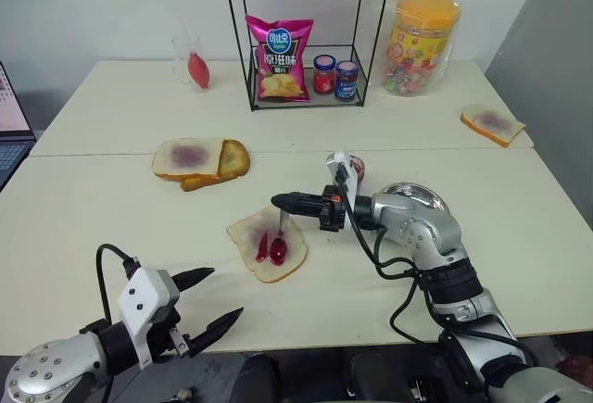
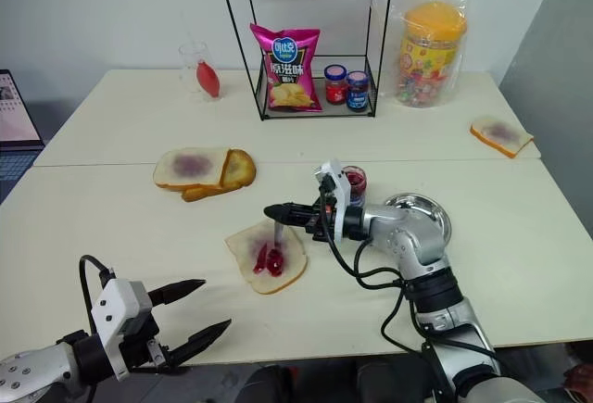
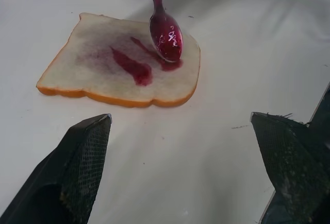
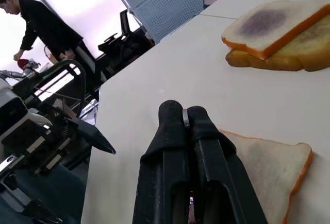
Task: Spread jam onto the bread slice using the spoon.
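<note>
pale tabletops fill the scene, with a wire rack (image 1: 306, 32) at twelve o'clock. the bread slice (image 1: 269, 244) is laid near the table's middle, streaked with jam (image 3: 135, 68). the spoon (image 1: 279, 241) is held clamped by its handle in the shut right gripper (image 1: 283, 202), hanging bowl-down so its long axis runs almost upright, the bowl set on the slice at about six o'clock from the fingertips. the left gripper (image 1: 218, 298) is held spread wide and empty at the slice's seven o'clock (well apart, so the right arm is judged nearer).
</note>
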Robot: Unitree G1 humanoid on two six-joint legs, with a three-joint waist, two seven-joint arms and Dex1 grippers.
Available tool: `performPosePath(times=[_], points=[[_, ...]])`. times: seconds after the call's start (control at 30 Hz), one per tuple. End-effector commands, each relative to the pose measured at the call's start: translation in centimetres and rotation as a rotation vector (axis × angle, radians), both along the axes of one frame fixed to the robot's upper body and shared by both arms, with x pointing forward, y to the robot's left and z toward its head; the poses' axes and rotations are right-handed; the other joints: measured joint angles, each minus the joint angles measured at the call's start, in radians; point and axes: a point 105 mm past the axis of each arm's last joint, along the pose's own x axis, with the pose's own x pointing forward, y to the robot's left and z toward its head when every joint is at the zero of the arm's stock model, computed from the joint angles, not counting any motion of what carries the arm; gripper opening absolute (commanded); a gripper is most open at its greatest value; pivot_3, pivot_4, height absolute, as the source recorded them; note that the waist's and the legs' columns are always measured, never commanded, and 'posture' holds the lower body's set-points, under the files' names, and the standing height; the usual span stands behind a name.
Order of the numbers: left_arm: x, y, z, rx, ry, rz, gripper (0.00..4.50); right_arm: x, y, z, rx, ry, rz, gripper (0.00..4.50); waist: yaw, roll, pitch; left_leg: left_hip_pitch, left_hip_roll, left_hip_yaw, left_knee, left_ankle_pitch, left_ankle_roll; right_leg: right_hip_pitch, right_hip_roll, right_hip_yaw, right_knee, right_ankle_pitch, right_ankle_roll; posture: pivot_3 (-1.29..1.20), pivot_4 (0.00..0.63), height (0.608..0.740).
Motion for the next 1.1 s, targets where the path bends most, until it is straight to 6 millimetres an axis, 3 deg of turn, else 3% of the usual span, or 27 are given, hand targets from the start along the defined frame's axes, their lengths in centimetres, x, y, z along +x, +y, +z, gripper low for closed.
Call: performPosePath(times=[0.03, 0.3, 0.5, 0.7, 1.1], points=[[-0.1, -0.2, 0.6, 0.012, -0.033, -0.009, 4.5, 1.2, 0.2, 1.3, 0.032, -0.049, -0.03, 0.04, 0.0, 0.0, 0.0, 0.0, 0.0, 0.0, 0.0, 0.0, 0.0, 0.0, 0.0, 0.0, 0.0, 0.0, 0.0, 0.0, 0.15, 0.74], [-0.1, -0.2, 0.6, 0.012, -0.034, -0.006, 4.5, 3.0, 0.5, 2.9, 0.066, -0.12, -0.084, 0.04, -0.001, 0.0, 0.0, 0.0, 0.0, 0.0, 0.0, 0.0, 0.0, 0.0, 0.0, 0.0, 0.0, 0.0, 0.0, 0.0, 0.15, 0.74], [0.0, -0.3, 0.5, 0.009, -0.036, -0.008, 4.5, 2.4, 1.1, 4.6, 0.115, -0.128, -0.051, 0.04, -0.001, 0.0, 0.0, -0.001, 0.0, 0.0, 0.0, 0.0, 0.0, -0.001, 0.0, 0.0, 0.0, 0.0, 0.0, 0.0, 0.15, 0.74], [0.0, -0.3, 0.5, 0.005, -0.034, -0.008, 4.5, 1.1, 1.8, 2.5, 0.071, -0.065, -0.003, 0.04, -0.001, 0.0, 0.0, -0.001, 0.0, 0.0, -0.001, 0.0, 0.0, -0.001, 0.0, 0.0, 0.0, 0.0, 0.0, 0.0, 0.15, 0.74], [-0.1, -0.3, 0.5, 0.009, -0.035, 0.002, 4.5, 2.2, 2.7, 0.2, 0.015, -0.063, -0.06, 0.04, -0.001, 0.001, 0.0, -0.001, 0.0, 0.0, -0.001, 0.0, 0.0, -0.001, 0.0, 0.0, 0.0, 0.0, 0.0, 0.0, 0.15, 0.74]])
